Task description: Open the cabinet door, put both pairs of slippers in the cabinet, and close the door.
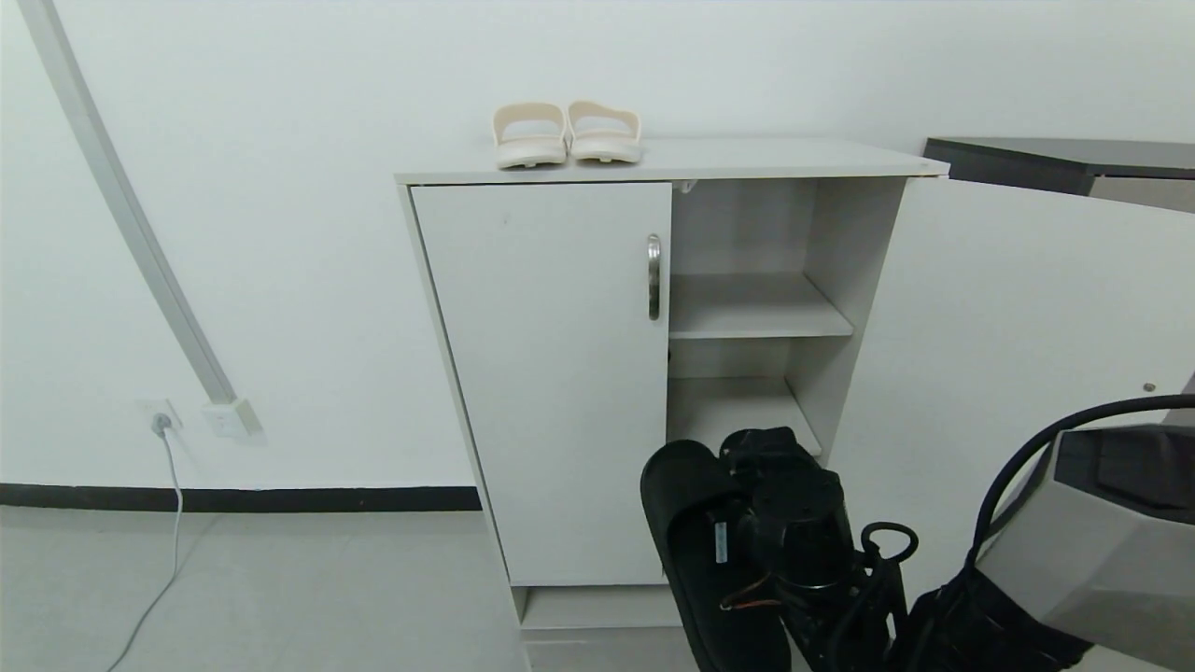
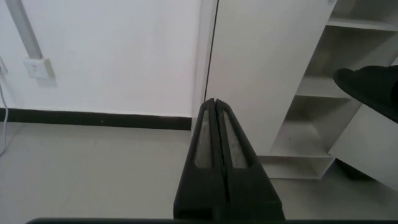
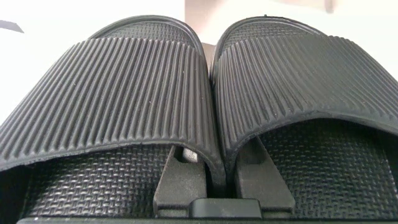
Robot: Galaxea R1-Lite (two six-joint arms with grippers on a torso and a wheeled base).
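Note:
A pair of black slippers point(image 1: 695, 532) point(image 3: 149, 93) hangs low in front of the white cabinet point(image 1: 541, 373), just before its open right compartment. My right gripper point(image 3: 214, 165) is shut on the two slippers' inner side walls, pinching them together; its wrist point(image 1: 803, 523) sits beside them. The right door point(image 1: 990, 355) stands swung open, baring two bare shelves point(image 1: 756, 308). The left door is shut, with a metal handle point(image 1: 653, 277). A cream pair of slippers point(image 1: 567, 133) rests on the cabinet top. My left gripper point(image 2: 214, 109) is shut on nothing, low to the cabinet's left.
Grey floor lies free to the left of the cabinet. A wall socket with a trailing cable point(image 1: 163, 425) is at the far left. A dark-topped unit point(image 1: 1074, 159) stands behind the open door on the right.

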